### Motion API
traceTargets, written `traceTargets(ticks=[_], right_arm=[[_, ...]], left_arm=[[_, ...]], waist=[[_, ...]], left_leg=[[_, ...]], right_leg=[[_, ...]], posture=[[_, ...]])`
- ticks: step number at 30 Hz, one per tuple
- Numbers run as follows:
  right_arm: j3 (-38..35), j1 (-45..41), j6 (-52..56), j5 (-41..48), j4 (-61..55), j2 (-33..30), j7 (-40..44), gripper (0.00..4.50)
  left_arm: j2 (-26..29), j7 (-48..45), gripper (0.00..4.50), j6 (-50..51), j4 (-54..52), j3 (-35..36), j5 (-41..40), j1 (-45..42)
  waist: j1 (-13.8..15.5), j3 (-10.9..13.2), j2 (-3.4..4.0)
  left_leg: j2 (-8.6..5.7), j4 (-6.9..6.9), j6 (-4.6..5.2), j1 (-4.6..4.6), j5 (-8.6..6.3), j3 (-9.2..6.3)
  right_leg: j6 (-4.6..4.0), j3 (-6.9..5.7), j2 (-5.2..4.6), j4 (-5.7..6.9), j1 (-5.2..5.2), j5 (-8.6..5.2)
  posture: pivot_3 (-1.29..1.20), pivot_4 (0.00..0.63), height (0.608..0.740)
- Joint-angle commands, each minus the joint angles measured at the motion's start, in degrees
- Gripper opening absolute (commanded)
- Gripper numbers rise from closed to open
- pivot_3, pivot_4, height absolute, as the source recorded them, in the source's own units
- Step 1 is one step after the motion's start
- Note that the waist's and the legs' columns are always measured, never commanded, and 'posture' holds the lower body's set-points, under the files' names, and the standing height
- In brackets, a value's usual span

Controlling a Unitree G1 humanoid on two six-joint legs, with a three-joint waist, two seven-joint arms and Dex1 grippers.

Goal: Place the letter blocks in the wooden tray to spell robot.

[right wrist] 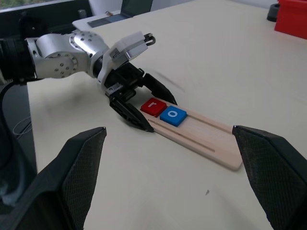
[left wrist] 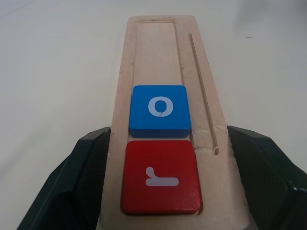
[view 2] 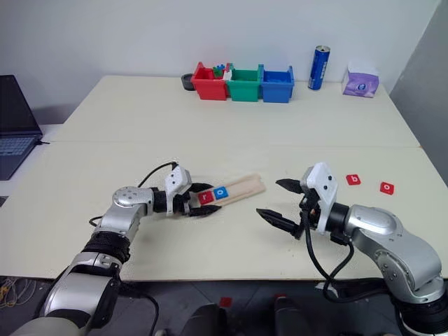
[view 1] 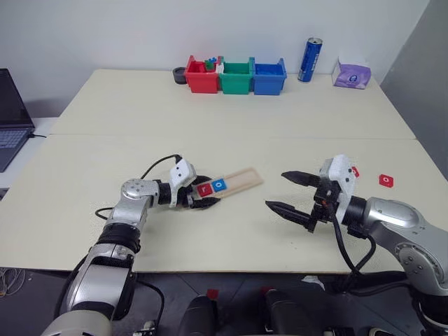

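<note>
Two letters are in: a red r block (left wrist: 161, 176) and a blue o block (left wrist: 159, 109) sit side by side in the groove at the end of the wooden tray (view 1: 241, 179) nearest my left arm. I judge the spelling to be at its third letter, so the next move calls for the b. Two red letter blocks lie loose on the surface well off beyond the tray's far end: one (view 2: 353, 180) shows a white b, the other (view 2: 386, 187) I cannot read. A fifth block I cannot find.

My left end effector (view 1: 201, 195) has its two black fingers closed on either side of the tray's r end, gripping the wood and steadying it.

My right end effector (view 2: 280, 201) hangs fully spread and empty, just past the tray's bare end. It is the nearer one to the loose blocks, so it should reach out to the b, away from the tray, then carry it back to the slot beside the o.
</note>
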Motion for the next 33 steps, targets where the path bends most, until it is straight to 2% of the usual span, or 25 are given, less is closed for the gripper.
traceTargets(ticks=[1,12,25,33], right_arm=[[-2.37,3.69,-4.09,-1.73,-2.49,-2.67,3.62,4.50],[-6.36,6.80,-6.05,-0.24,-1.84,-4.71,7.47,4.50],[-4.00,4.65,-7.70,-2.73,0.63,-4.06,8.28,4.50],[-4.46,3.92,-7.15,-2.50,0.94,-3.79,8.06,4.50]], left_arm=[[0.71,-5.86,3.40,-0.51,-5.94,-2.96,-0.53,2.74],[3.60,-12.58,3.40,-5.96,-5.98,-4.17,-0.30,4.11],[-3.48,-8.21,3.40,-16.04,10.42,-5.27,4.32,-5.04],[-3.98,-9.26,3.40,-17.75,13.01,-4.94,4.59,-6.32]], waist=[[0.05,0.00,0.00],[-0.30,0.01,-0.01],[0.70,0.01,-0.01],[0.80,0.01,-0.01]], left_leg=[[0.00,0.00,0.00,-0.03,0.00,0.00],[0.05,0.00,0.02,0.11,-0.01,0.05],[-0.05,0.06,0.02,0.17,-0.01,0.12],[-0.03,0.06,0.02,0.28,-0.01,0.16]], right_leg=[[0.00,0.00,0.00,-0.02,-0.02,0.00],[0.03,0.03,0.11,0.04,0.04,-0.02],[0.05,-0.01,0.04,0.01,0.17,-0.02],[0.06,-0.01,0.04,0.02,0.28,-0.03]], posture=[[0.00,0.150,0.740],[0.00,0.150,0.740],[0.00,0.150,0.740],[0.00,0.150,0.740]])
